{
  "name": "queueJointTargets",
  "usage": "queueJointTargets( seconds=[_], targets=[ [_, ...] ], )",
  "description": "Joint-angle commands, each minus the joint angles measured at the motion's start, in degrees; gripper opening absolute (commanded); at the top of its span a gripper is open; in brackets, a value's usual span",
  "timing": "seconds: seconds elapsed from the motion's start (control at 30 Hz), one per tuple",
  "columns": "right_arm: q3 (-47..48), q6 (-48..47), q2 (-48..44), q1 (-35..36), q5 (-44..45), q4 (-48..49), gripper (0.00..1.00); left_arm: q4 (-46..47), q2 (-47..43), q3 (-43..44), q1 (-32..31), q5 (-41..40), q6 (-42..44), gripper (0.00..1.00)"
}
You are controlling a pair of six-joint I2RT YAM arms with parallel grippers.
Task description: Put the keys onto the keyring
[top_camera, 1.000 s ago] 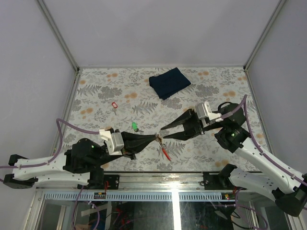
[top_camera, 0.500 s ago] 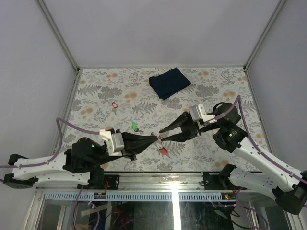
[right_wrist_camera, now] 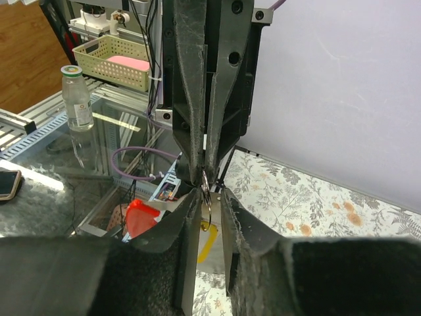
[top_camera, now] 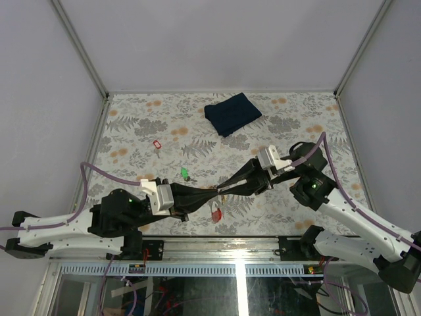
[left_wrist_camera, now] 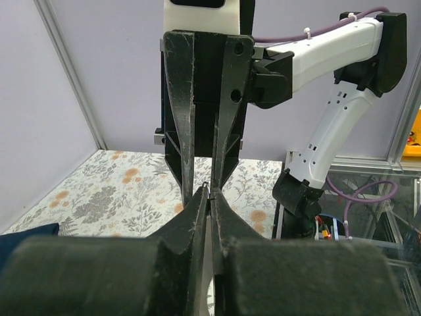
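Roughly mid-table, toward the near edge: left gripper (top_camera: pixel 212 192) and right gripper (top_camera: pixel 222 190) tip to tip above the floral-print table (top_camera: pixel 296 112). Left gripper clenched tight, pinching the thin silvery keyring (right_wrist_camera: pixel 206 191) between its tips. Hanging under that pinch, a little to the near side: the red tag (top_camera: pixel 215 212). Just below the ring, seen best from the right wrist: the yellow-orange key (right_wrist_camera: pixel 207 245), low in the gap between the right fingers (right_wrist_camera: pixel 250 237); whether threaded on the ring, not clear. Right gripper narrowed but not clamped, jaws straddling the ring with a slit of space on either side; hard to tell whether either pad brushes it. Lying flat on the table, left of both tips and a bit farther back: the green key (top_camera: pixel 185 173), touching nothing. Farther left and back, a second red tag (top_camera: pixel 156 144). At the far middle, a folded dark blue cloth (top_camera: pixel 231 112). Beyond the table in the right wrist view: a bottle (right_wrist_camera: pixel 77 99) with a pale label, print too small to read, near a pale green basket (right_wrist_camera: pixel 115 62).
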Motion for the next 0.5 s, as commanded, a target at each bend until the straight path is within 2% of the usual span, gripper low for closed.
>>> queueJointTargets(
  seconds=[0.0, 0.1, 0.2, 0.23, 0.37, 0.47],
  targets=[
    [-0.2, -0.5, 0.3, 0.8, -0.9, 1.5, 0.23, 2.6, -0.4, 3.1, 0.1, 0.9, 0.0, 0.0],
    [-0.3, -0.7, 0.2, 0.7, -1.0, 1.3, 0.18, 2.4, -0.4, 3.3, 0.2, 1.0, 0.0, 0.0],
    [-0.4, -1.4, -0.1, 0.7, -0.4, 0.7, 0.02, 2.5, -0.3, 3.4, 0.1, 1.1, 0.0, 0.0],
    [-0.3, -2.0, -0.4, 0.8, 0.0, 0.0, 0.0, 2.5, -0.3, 3.4, 0.2, 1.0, -0.1, 0.0],
    [1.6, -6.6, -2.2, 0.7, 3.6, -6.1, 0.0, 1.6, -0.1, 3.8, 0.1, 1.1, -0.3, 0.0],
    [5.3, -11.1, -2.9, 0.8, 6.1, -14.7, 0.0, 0.9, 0.1, 4.1, 0.1, 0.2, -0.5, 0.0]
  ],
)
